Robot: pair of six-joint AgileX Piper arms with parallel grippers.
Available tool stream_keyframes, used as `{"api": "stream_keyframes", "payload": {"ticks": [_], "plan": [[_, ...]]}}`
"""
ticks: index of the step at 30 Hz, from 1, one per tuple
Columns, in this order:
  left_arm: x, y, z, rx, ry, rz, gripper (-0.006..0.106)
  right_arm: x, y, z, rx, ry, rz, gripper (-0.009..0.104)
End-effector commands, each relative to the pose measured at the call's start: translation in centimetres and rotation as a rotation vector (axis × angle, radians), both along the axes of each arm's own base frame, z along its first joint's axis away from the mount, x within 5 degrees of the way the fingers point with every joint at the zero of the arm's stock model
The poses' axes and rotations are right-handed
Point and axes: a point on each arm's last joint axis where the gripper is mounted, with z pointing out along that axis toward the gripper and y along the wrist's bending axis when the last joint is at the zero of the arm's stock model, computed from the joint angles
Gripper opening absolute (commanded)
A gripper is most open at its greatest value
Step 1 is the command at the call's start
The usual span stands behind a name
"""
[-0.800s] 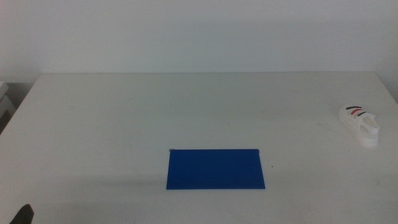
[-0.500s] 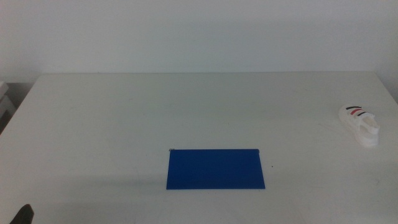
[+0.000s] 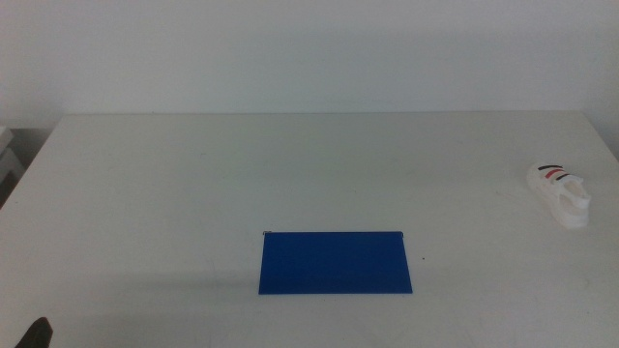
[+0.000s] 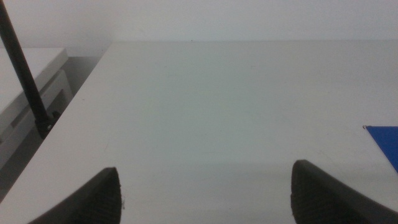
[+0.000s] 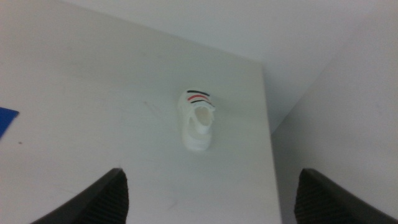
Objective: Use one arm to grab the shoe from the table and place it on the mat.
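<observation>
Nothing had shifted since the earlier frames: the shoe sat at the table's right edge, about three o'clock in the middle view, well apart from the blue mat near six o'clock. The right gripper hung with its jaws spread wide, the shoe lying ahead at twelve o'clock between their lines, untouched. The left gripper, also spread wide, waited low at seven o'clock over bare tabletop

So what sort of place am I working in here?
Probably a lab or test bench: a plain white table against a bare wall, holding only a blue mat and a small shoe.
</observation>
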Motion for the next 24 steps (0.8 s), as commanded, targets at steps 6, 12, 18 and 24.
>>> {"api": "stream_keyframes", "payload": {"ticks": [6,12,18,24], "plan": [[0.1,0.0,0.5,-0.009,-0.087,0.002,0.094,5.2,0.4,4.9,0.165,0.097,-0.016,0.078],[0.1,0.0,0.5,-0.009,-0.087,0.002,0.094,10.3,0.2,6.9,0.207,0.288,-0.047,0.078],[0.1,0.0,0.5,-0.008,-0.087,0.002,0.094,16.2,0.1,7.3,0.233,0.389,-0.069,0.078],[0.1,0.0,0.5,-0.008,-0.087,0.002,0.094,22.0,0.0,5.1,0.243,0.506,-0.070,0.078]]}}
